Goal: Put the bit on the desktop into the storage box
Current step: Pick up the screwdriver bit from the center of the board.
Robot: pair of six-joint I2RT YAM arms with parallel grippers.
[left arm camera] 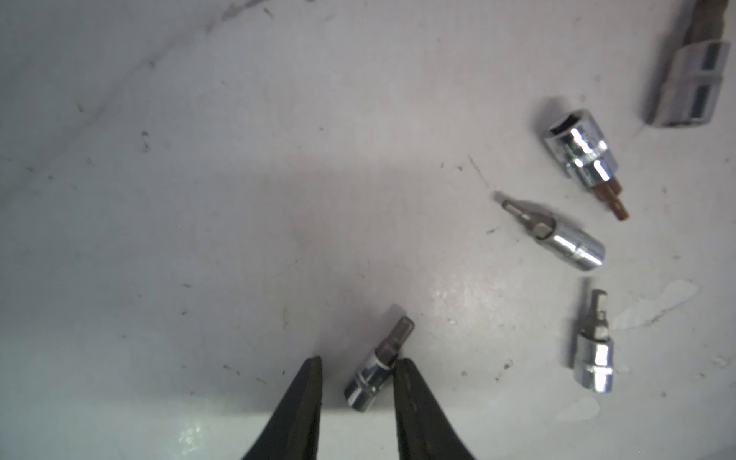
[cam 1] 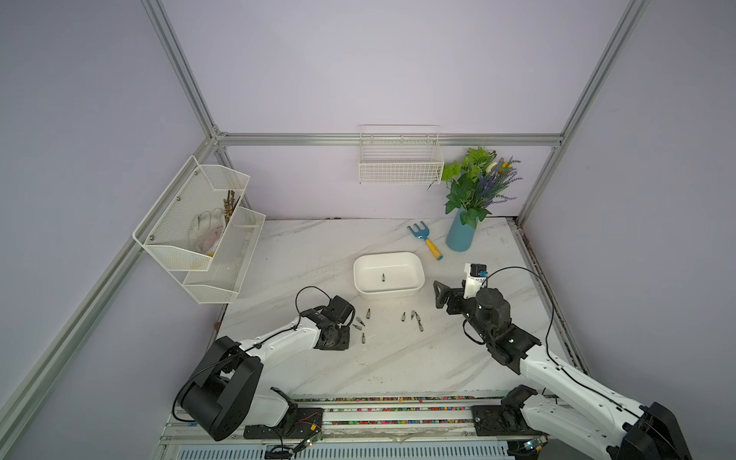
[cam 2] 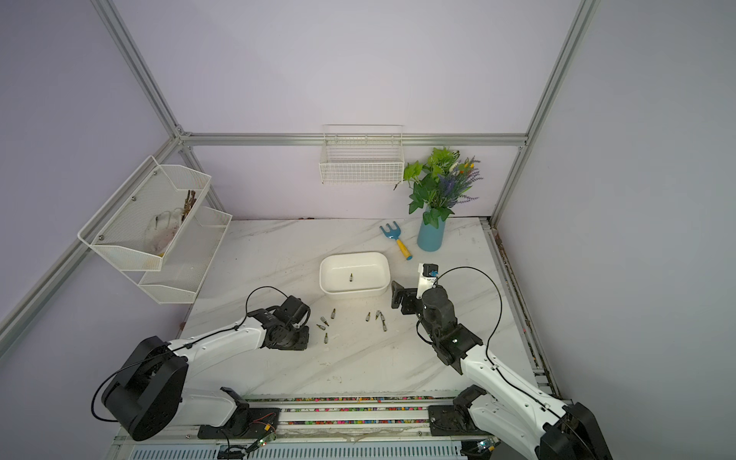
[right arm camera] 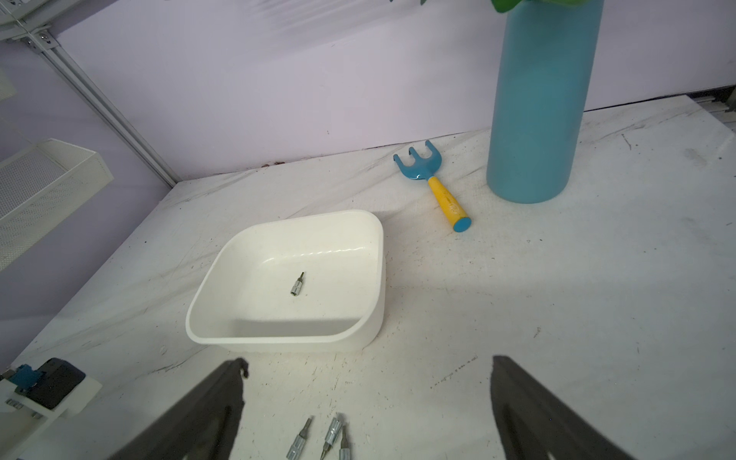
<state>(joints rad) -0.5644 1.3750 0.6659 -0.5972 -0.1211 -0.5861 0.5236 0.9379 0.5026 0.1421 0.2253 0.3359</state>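
- The left claw [left arm camera: 358, 360] straddles one bit [left arm camera: 378, 364] lying on the desk [left arm camera: 199, 199]. Its jaws stand narrowly apart: one finger [left arm camera: 412, 398] touches the bit's shank, and the other [left arm camera: 300, 398] stops short with a sliver of desk between, so nothing is clamped yet.
- That uneven contact is the main hazard, I judge. A one-sided push could roll or pivot the bit out of the gap before the far finger meets it.
- The bit lies slantwise between the fingers. A squeeze on its smooth chrome step could make it twist or squirt forward.
- The nearest loose bit [left arm camera: 593, 350] lies off to one side of the claw, well apart, so snagging looks unlikely.
- The storage box [cam 1: 388, 295] sits beyond the left claw, farther from the base and toward the other arm, with one bit inside [cam 1: 383, 276]. A weak pinch could drop the load before it clears the box wall.
- The left arm [cam 1: 278, 338] reaches low across the desk with its wrist bent downward. In both top views the wrist hides the claw.
- The right arm [cam 1: 557, 370] is held raised beside the box. The right claw [right arm camera: 369, 360] gapes wide and empty, with the box straight ahead of it and more bits [right arm camera: 332, 432] just beneath.
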